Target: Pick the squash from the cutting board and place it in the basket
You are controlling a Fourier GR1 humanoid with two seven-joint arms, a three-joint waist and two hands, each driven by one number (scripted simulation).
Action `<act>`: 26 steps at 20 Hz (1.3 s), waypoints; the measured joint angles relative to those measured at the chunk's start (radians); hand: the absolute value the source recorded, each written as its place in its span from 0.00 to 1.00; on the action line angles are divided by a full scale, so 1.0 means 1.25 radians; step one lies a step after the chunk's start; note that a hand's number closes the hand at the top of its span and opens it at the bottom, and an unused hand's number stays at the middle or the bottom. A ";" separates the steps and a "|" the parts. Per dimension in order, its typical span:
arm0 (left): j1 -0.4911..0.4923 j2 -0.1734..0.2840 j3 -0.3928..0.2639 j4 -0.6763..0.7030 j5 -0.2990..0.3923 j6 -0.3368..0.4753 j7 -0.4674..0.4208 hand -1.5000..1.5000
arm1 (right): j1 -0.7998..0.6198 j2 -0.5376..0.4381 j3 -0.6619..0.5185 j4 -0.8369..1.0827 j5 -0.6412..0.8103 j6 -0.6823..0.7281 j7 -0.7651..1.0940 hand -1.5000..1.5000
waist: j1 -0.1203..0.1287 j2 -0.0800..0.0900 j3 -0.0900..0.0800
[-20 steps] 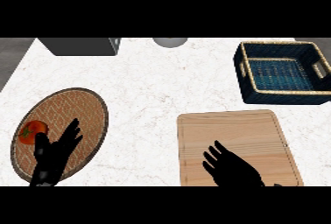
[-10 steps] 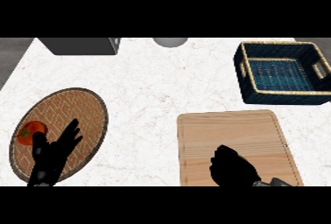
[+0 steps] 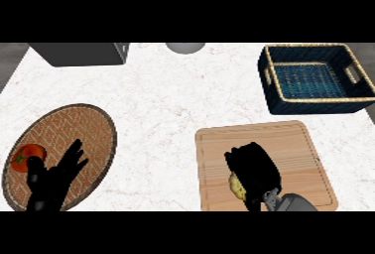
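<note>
Right hand [image 3: 253,168] has its fingers curled over the yellow squash [image 3: 236,184] just above the cutting board [image 3: 293,144] near the bench's front edge; grasp should be fully closed while lifting towards the basket [image 3: 273,99] at the far right corner.

Near right: pale wooden cutting board [image 3: 264,166] on white marbled worktop [image 3: 183,94], yellow squash [image 3: 236,184] held just above it.
Far right: dark blue woven basket [image 3: 315,78].
Near left: round woven brown mat [image 3: 62,144], red tomato [image 3: 28,157] on it.
</note>
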 measured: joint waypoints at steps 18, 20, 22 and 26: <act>-0.013 -0.017 -0.013 0.004 -0.026 0.004 0.007 0.50 | -0.213 0.223 -0.324 -0.363 -0.255 -0.237 0.397 1.00 | 0.023 -0.004 0.001; -0.013 -0.018 -0.012 0.005 -0.026 0.001 0.006 0.50 | -0.276 0.207 -0.389 -0.385 -0.273 -0.202 0.442 1.00 | 0.023 -0.004 0.001; -0.012 -0.017 -0.012 -0.004 -0.025 0.001 0.021 0.50 | -0.338 0.183 -0.454 -0.398 -0.298 -0.166 0.481 1.00 | 0.023 -0.003 -0.001; -0.017 -0.020 -0.012 -0.008 -0.028 -0.001 0.036 0.50 | -0.467 0.129 -0.574 -0.344 -0.342 -0.145 0.501 1.00 | 0.027 -0.002 -0.002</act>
